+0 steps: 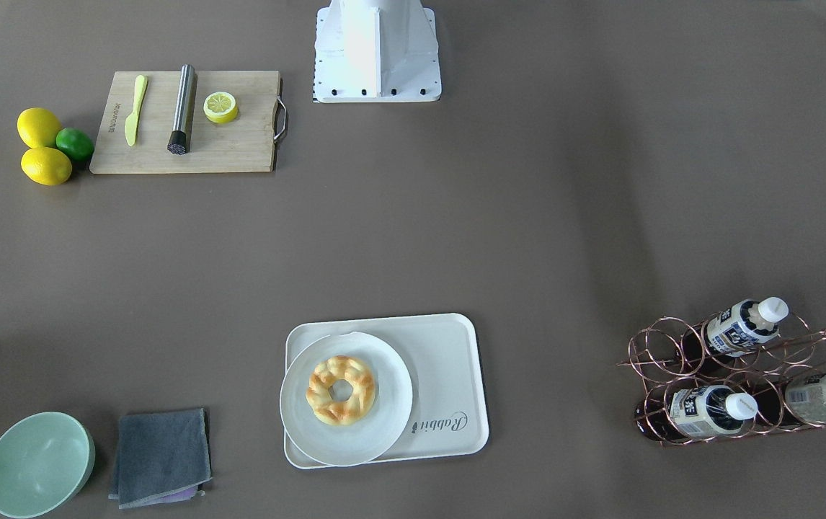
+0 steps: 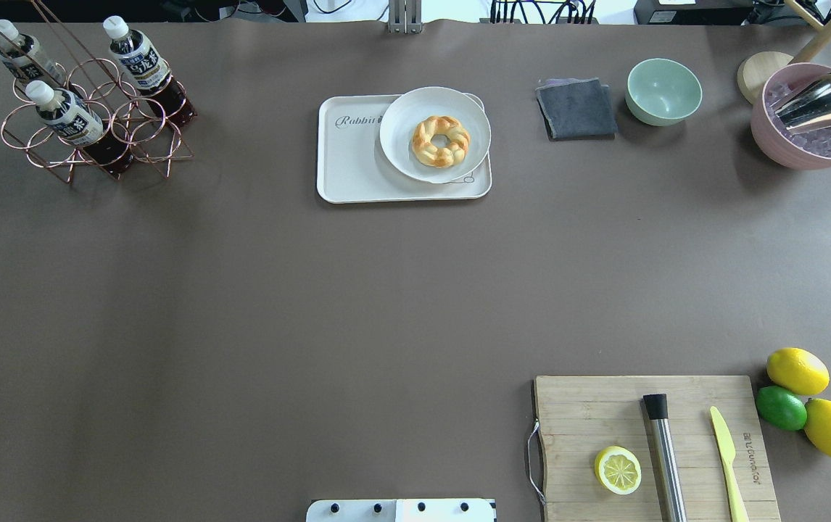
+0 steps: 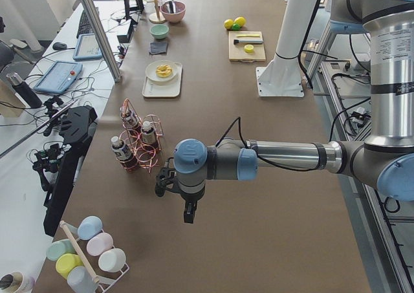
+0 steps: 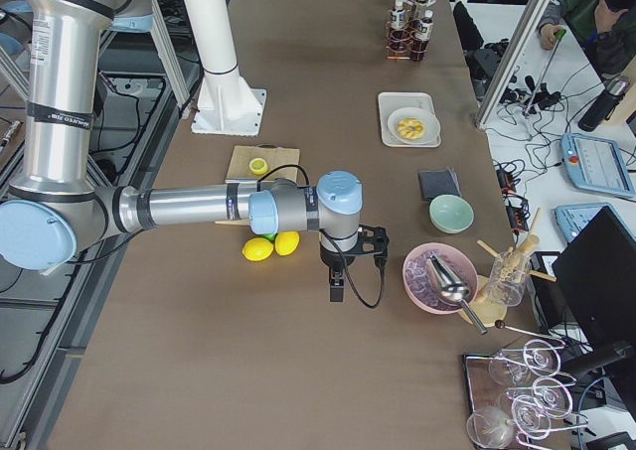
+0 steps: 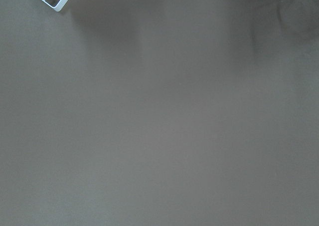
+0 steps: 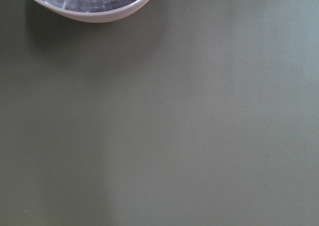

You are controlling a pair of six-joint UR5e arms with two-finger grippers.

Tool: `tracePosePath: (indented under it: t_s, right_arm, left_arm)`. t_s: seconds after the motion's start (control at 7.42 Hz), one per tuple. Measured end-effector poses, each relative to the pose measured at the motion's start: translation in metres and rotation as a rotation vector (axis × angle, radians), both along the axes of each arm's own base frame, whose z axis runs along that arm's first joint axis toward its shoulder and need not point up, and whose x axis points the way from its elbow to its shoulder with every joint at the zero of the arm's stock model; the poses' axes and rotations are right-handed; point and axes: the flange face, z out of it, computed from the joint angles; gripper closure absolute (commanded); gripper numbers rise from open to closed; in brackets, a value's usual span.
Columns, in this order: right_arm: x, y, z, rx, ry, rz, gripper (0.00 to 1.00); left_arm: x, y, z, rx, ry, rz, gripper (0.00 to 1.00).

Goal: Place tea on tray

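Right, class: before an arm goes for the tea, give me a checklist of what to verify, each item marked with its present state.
1. Tea located: a dark tea bottle leans in the copper wire rack, with its cap free: ok.
2. Look-alike ruled out: the other bottles in the same rack are the same dark tea: ok.
3. Room on the tray: the plate covers one side and the "Rabbit" side is bare: ok.
4. Left gripper open: seen only from the side: cannot tell.
5. Right gripper out of the way: it hangs by the pink bowl of ice, at the opposite end of the table from the rack: ok.
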Motion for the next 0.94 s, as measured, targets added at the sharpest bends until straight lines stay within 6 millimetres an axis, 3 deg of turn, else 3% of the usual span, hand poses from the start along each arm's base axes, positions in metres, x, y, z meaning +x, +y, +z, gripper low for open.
tracePosePath:
  t_s: [0.27,0.54,0.94]
  right_arm:
    - [0.0,-0.001,-0.001,0.002,0.0,0.0,0.0]
    - [0.0,-0.002,0.0,-0.001,0.0,0.001,0.0]
    - [0.007,-0.024,-0.046,0.161,-0.035,0.035,0.0]
  left_arm:
    - [-0.002,-0.034,-0.035,0.106,-0.004,-0.006,0.0]
    - [-0.004,-0.054,-0.051,0.18,-0.001,-0.04,0.0]
    - [-0.003,-0.059,-0.068,0.289,-0.001,-0.054,0.01]
